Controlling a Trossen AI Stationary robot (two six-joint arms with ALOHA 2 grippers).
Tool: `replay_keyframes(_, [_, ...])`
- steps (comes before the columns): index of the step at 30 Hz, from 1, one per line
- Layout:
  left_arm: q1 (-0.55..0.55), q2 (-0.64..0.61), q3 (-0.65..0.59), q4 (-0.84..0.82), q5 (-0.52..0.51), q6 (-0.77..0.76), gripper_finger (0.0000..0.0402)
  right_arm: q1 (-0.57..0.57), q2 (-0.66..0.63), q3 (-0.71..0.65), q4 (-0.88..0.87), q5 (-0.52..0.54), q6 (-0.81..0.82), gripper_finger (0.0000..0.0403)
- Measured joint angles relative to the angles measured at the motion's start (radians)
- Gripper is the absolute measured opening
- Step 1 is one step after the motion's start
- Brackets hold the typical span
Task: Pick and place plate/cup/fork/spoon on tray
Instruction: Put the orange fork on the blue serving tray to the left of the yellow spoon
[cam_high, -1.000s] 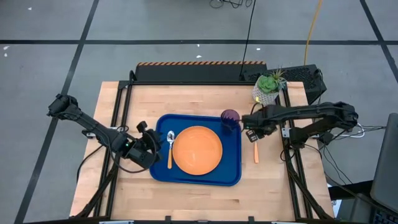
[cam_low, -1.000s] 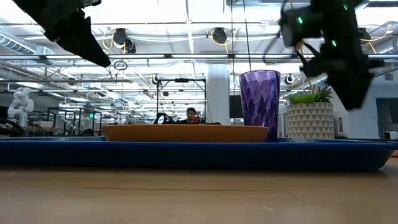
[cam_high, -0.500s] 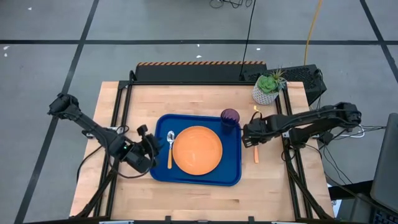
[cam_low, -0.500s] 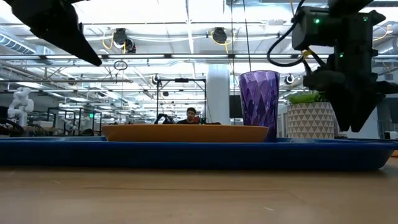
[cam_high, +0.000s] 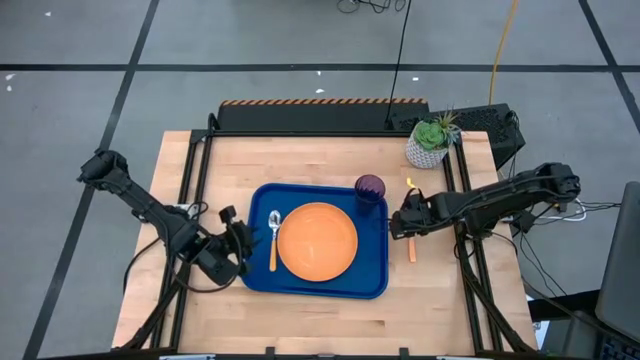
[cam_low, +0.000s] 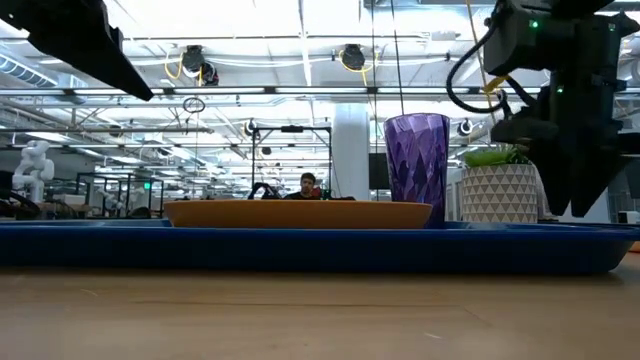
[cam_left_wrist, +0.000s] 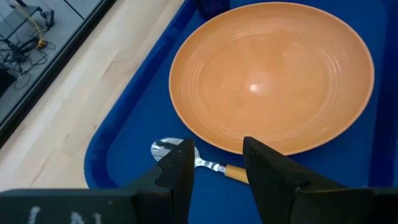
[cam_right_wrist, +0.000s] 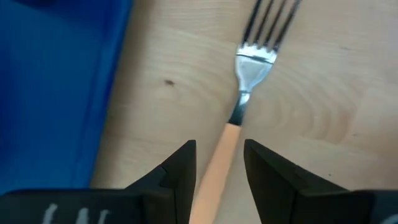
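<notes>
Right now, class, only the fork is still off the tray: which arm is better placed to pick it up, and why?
The right. Its hand hangs open directly over the fork, on the bare wood just beside the tray. The left hand is at the tray's opposite edge, by the spoon.

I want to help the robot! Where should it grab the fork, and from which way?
Probably the orange handle of the fork, from straight above. It lies flat on the table beside the tray, so only a top-down pinch across the slim handle fits. The right gripper is already open, a finger on each side of the handle.
</notes>
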Motion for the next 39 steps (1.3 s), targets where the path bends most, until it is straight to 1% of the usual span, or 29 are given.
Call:
replay_keyframes(4, [-0.01, 0.0, 0.0, 0.0, 0.0, -0.003, 0.014, 0.0, 0.0, -0.029, 0.031, -0.001, 0.003, 0.0128])
replay_keyframes(11, [-0.01, 0.0, 0.0, 0.0, -0.001, -0.003, 0.014, 0.0, 0.0, -0.123, 0.194, -0.055, 0.027, 0.0128])
replay_keyframes(15, [-0.01, 0.0, 0.0, 0.0, -0.001, 0.002, 0.014, 0.0, -0.002, -0.149, 0.214, -0.054, 0.039, 0.0128])
replay_keyframes(19, [-0.009, 0.0, 0.0, -0.001, 0.0, 0.003, 0.014, 0.0, -0.002, -0.156, 0.214, -0.078, 0.026, 0.0126])
replay_keyframes(22, [-0.009, 0.0, 0.0, -0.001, 0.0, 0.003, 0.014, -0.001, -0.002, -0.156, 0.204, -0.106, 0.005, 0.0108])
replay_keyframes(24, [-0.009, 0.0, 0.0, -0.001, 0.0, 0.003, 0.014, -0.001, -0.002, -0.156, 0.195, -0.125, -0.014, 0.0077])
replay_keyframes(26, [-0.009, 0.0, 0.0, -0.001, 0.0, 0.003, 0.014, -0.001, -0.002, -0.156, 0.19, -0.139, -0.034, 0.0036])
replay_keyframes(27, [-0.009, 0.0, 0.0, -0.001, 0.0, 0.003, 0.014, -0.001, -0.002, -0.156, 0.188, -0.145, -0.041, 0.0023])
replay_keyframes(31, [-0.01, 0.0, 0.0, -0.001, 0.003, -0.001, 0.014, -0.001, -0.001, -0.153, 0.187, -0.159, -0.09, 0.002])
replay_keyframes(33, [-0.01, 0.0, 0.0, -0.001, 0.021, -0.003, 0.014, 0.002, -0.006, -0.14, 0.18, -0.177, -0.124, 0.002])
replay_keyframes(36, [-0.01, 0.0, 0.0, -0.001, 0.054, -0.008, 0.014, 0.03, -0.014, -0.111, 0.168, -0.205, -0.166, 0.002])
replay_keyframes(39, [-0.01, 0.0, 0.0, -0.001, 0.062, -0.034, 0.014, 0.076, -0.034, -0.06, 0.175, -0.205, -0.201, 0.002])
